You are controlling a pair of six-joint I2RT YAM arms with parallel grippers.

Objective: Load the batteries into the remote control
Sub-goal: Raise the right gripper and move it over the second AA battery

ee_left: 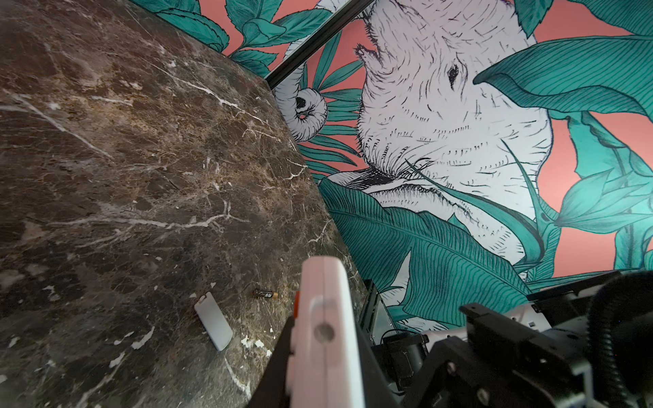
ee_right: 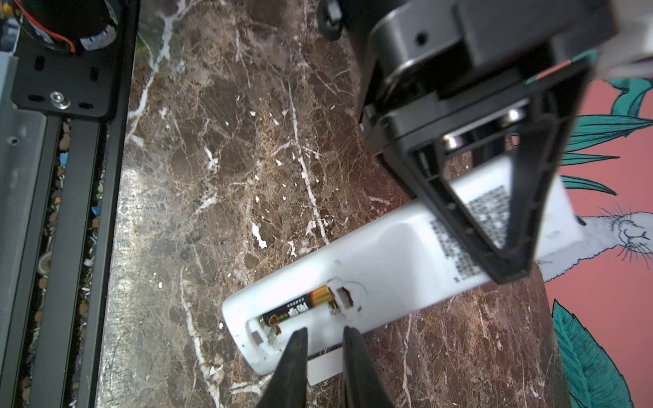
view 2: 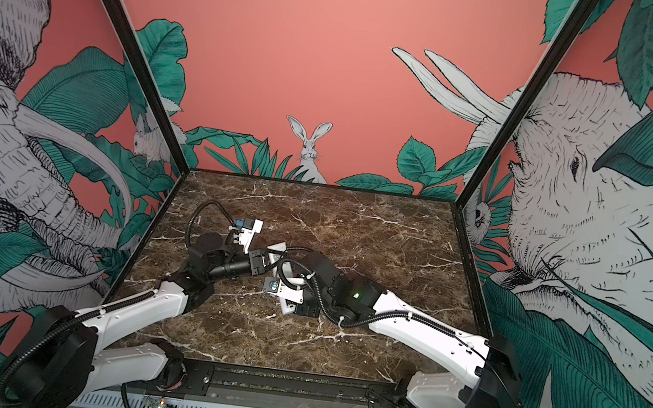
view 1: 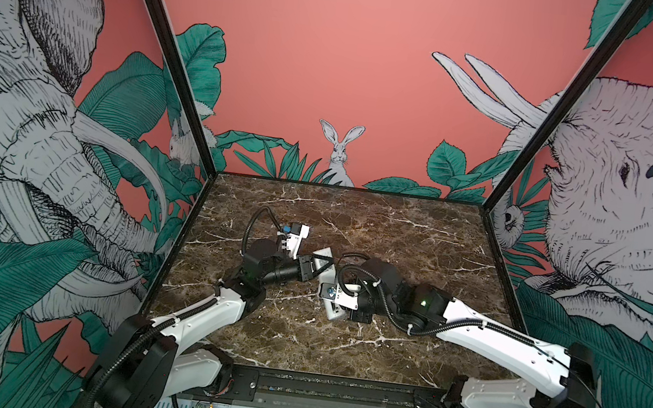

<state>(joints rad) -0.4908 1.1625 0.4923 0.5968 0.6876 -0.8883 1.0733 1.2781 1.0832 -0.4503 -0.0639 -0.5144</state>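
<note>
In the right wrist view the white remote control (ee_right: 388, 254) is back-up well above the marble, its battery compartment uncovered. One of the batteries (ee_right: 300, 309), black with a gold end, sits in the far slot; the near slot is bare. My left gripper (ee_right: 509, 268) is shut on the remote's printed end. My right gripper (ee_right: 323, 330) hovers over the compartment's near edge, fingers a little apart with nothing between them. The left wrist view shows the remote (ee_left: 325, 318) edge-on in the left gripper (ee_left: 323, 323). A second battery (ee_left: 265, 293) lies loose on the marble.
The white cover plate (ee_left: 213, 325) lies flat on the marble near the loose battery. Both arms meet at mid-table (view 1: 323, 253). A black rail (ee_right: 53, 212) runs along the table's front edge. Printed walls close in the sides and back.
</note>
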